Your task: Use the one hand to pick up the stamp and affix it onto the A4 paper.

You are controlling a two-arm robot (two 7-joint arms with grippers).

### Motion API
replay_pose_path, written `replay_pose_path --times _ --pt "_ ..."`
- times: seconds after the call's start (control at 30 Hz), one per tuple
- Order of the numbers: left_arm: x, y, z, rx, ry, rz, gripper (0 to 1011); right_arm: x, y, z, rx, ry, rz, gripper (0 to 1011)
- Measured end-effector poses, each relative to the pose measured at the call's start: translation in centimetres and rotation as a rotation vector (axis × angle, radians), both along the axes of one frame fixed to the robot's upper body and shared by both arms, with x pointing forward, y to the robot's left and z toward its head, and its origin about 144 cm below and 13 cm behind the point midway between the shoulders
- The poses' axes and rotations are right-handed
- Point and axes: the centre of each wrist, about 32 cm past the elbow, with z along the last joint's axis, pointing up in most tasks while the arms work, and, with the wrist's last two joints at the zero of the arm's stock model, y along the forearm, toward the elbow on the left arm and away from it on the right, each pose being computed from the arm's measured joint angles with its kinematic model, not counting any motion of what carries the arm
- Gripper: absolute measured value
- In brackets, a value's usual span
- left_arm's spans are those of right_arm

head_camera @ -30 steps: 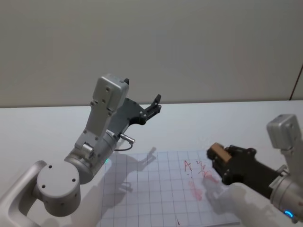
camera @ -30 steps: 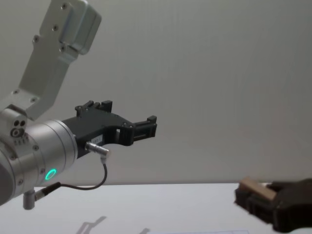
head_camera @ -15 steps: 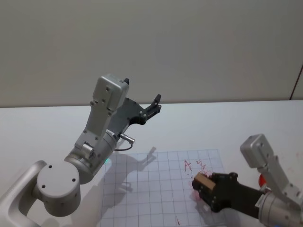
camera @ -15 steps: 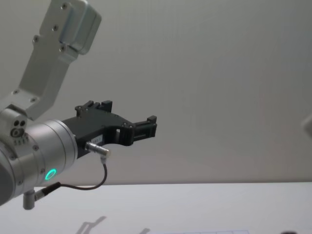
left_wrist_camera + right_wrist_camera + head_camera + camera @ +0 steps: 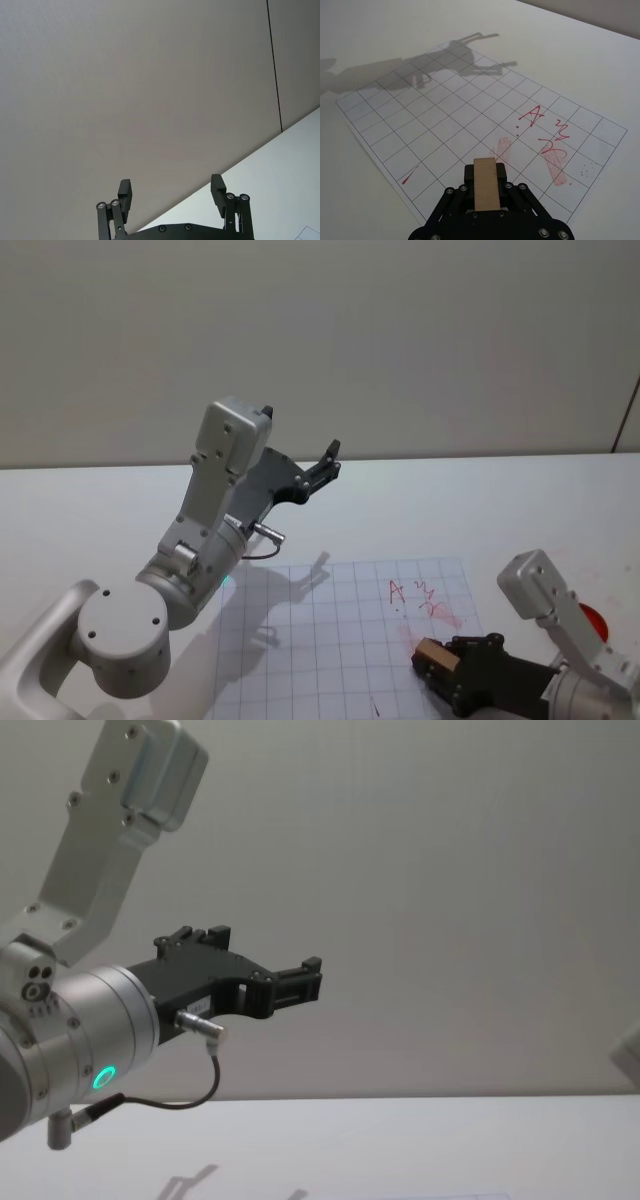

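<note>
Stamp (image 5: 485, 182) between fingers (image 5: 469, 176), apparently down on paper (image 5: 445, 115)

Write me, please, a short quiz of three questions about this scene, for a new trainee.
1. True or false: the right gripper holds the stamp in its jaws.
2. The left gripper is: A) open, in the air; B) shut on a pen; C) pressing a sponge.
3. Fill in: the marks on the A4 paper are ___ in colour.
Key: 1 true; 2 A; 3 red.
</note>
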Motion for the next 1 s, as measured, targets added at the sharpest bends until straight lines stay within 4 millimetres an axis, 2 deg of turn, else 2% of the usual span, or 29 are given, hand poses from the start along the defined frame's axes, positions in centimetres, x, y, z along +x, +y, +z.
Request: replay_pose_path --times 0.53,0.8,1.0 --pt "0.0 0.0 0.0 0.0 0.0 0.0 1001 0.3 0.6 -0.2 0.037 -0.018 0.0 219" --pt "0.0 0.0 0.0 0.0 0.0 0.0 1001 0.9 1.1 1.6 0.126 -0.106 -0.028 219" --pt "0.0 0.0 0.0 0.0 0.0 0.0 1001 1.3 0.9 3.7 0.207 -0.199 -0.086 219"
